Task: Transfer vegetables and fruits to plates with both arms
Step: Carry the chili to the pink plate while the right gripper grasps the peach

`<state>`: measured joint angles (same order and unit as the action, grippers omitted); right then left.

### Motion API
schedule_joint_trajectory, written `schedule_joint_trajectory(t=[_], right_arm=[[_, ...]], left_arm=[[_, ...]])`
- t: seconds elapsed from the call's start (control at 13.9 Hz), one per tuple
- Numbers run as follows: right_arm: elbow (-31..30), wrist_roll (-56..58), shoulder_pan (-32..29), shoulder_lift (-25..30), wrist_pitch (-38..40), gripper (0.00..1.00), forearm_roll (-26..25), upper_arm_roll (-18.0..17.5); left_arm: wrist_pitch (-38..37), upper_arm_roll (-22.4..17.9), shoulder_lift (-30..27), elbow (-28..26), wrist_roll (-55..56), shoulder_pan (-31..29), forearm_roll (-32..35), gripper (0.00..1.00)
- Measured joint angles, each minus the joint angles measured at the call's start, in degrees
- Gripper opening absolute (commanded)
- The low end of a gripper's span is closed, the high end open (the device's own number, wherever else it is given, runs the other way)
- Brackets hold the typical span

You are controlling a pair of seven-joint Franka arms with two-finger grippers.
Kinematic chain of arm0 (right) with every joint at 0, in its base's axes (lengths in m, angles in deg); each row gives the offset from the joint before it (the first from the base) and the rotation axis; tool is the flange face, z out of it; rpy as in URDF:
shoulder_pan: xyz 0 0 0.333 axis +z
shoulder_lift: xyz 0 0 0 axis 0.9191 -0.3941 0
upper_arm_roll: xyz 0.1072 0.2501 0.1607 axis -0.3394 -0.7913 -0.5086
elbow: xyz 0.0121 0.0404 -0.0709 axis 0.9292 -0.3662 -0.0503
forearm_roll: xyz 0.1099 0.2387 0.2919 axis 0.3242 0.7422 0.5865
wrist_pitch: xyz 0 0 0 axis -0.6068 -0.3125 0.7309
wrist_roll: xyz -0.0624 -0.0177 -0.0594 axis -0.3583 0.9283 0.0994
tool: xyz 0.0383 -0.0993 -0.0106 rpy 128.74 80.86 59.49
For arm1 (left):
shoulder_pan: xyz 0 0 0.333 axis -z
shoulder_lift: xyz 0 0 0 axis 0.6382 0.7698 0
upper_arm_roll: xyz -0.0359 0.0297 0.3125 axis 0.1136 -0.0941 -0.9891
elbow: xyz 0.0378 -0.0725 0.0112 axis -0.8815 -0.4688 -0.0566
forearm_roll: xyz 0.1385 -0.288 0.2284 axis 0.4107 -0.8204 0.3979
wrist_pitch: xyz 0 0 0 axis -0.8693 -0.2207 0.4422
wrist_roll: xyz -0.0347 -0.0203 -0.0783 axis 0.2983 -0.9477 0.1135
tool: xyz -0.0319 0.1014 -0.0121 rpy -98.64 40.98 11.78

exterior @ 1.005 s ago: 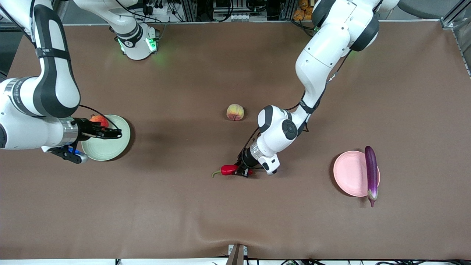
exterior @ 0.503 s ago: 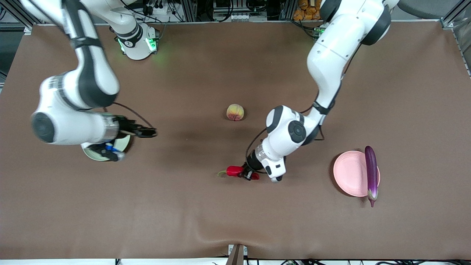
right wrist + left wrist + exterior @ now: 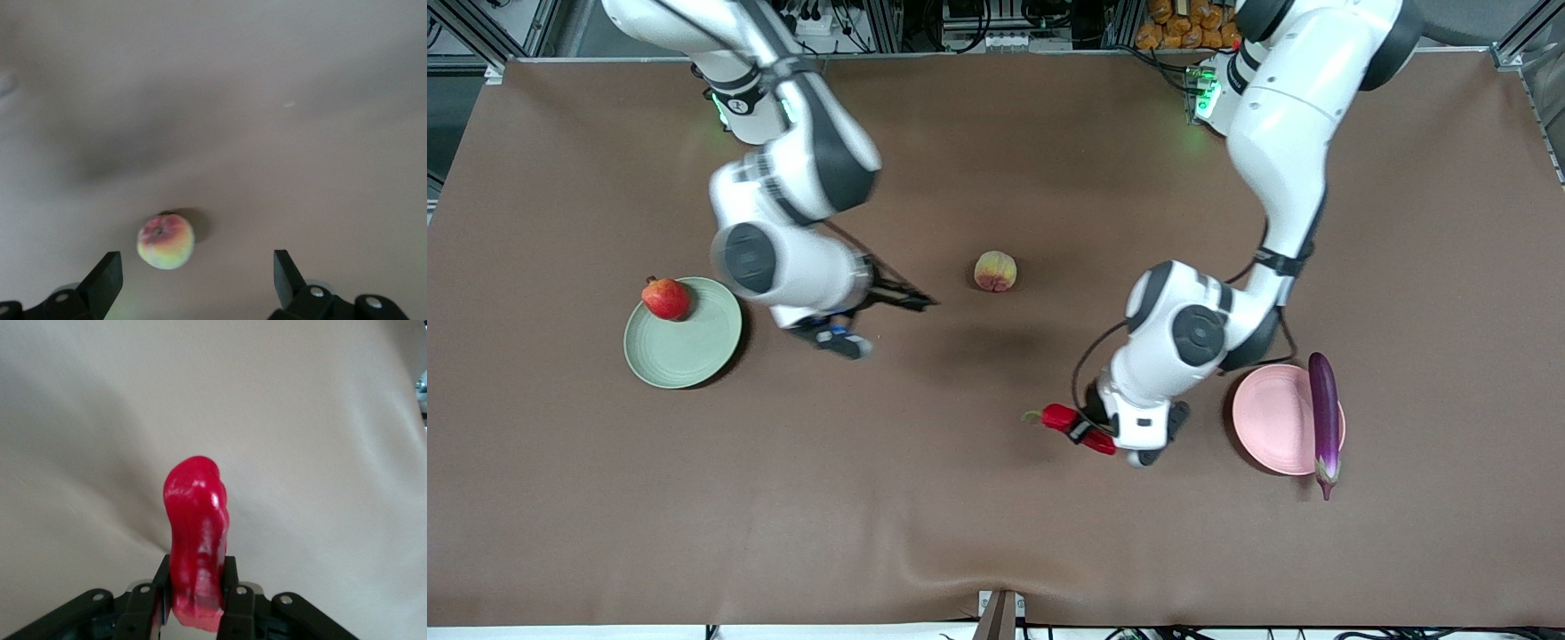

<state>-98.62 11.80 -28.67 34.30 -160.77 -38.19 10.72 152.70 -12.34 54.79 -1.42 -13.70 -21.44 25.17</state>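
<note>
My left gripper [image 3: 1087, 429] is shut on the red chili pepper [image 3: 1060, 417] and holds it over the table between the middle and the pink plate [image 3: 1276, 418]; the pepper [image 3: 195, 533] stands between the jaws in the left wrist view. The purple eggplant [image 3: 1325, 422] lies across the pink plate's rim. My right gripper [image 3: 920, 303] is open and empty over the table, between the green plate [image 3: 694, 347] and the peach [image 3: 995, 270]. The peach [image 3: 165, 241] shows ahead of its open jaws in the right wrist view. The red-orange fruit [image 3: 665, 298] sits on the green plate's rim.
The brown table cover [image 3: 871, 498] has a raised fold near the edge nearest the front camera. A cable loops from the left wrist by the pepper. Both arm bases stand along the table's edge farthest from the camera.
My right gripper let go of the red-orange fruit on the green plate and swung toward the peach. My left gripper lifted the chili and carried it toward the pink plate.
</note>
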Motion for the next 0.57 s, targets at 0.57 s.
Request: schedule_joint_trajectory(t=[0.57], right_arm=[[-3.6,-8.9,13.5,-5.4,-10.6,1.0,-2.8,0.1]], left_arm=[[-14.3,10.4,-1.3,-0.8,-35.2,-23.9,0.0,0.36]])
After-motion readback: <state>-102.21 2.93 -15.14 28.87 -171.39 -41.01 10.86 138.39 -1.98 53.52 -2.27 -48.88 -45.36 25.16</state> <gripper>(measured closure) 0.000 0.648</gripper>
